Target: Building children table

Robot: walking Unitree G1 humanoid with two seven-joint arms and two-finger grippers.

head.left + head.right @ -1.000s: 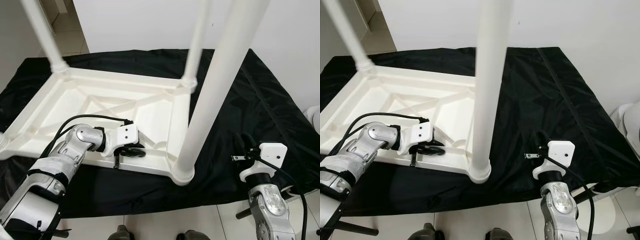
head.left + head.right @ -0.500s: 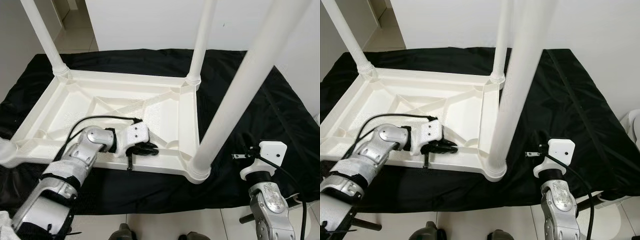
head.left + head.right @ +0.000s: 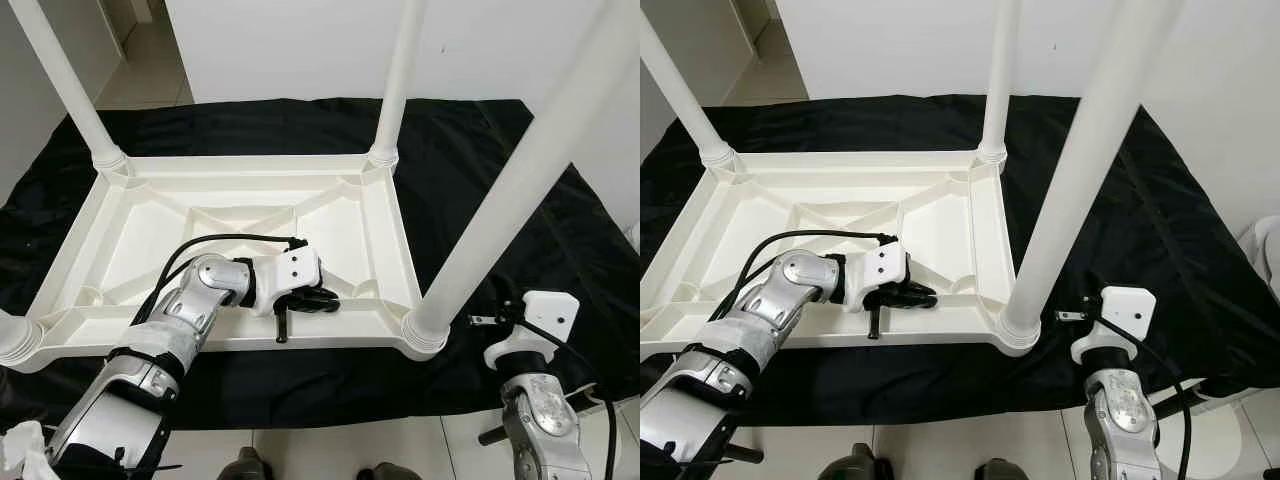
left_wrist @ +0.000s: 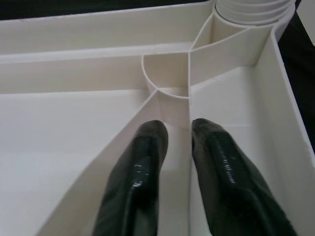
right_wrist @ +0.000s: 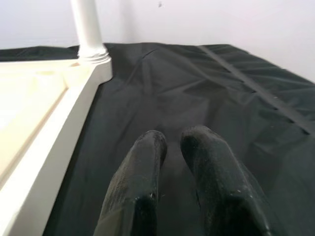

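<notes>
1. Lying upside down on the black cloth (image 3: 500, 160), the white children's table (image 3: 150, 220) had its ribbed underside facing up, presumably so legs could be pushed into the corner sockets. In the left eye view the far-left leg (image 3: 62, 85), far-right leg (image 3: 398, 80) and near-right leg (image 3: 510, 200) stood upright, their tops cut off by the frame. The near-left corner socket (image 3: 15, 340) sat at the picture's edge, so I could not tell whether a leg was seated there.

2. In the right eye view the left gripper (image 3: 908, 296) reached over the near rim into the tabletop, seemingly to shift it. A dark stub (image 3: 873, 322) hung below the wrist; what it was could not be made out. The right gripper (image 3: 1080, 316) hovered over the cloth beside the near-right leg, apart from it.

3. In the left wrist view the fingers (image 4: 142, 162) were a little apart, straddling a thin white rib (image 4: 189, 88), though I could not tell whether they pressed it.

4. In the right wrist view the fingers (image 5: 147, 167) were nearly together and held nothing, above bare cloth, the table rim to one side.
</notes>
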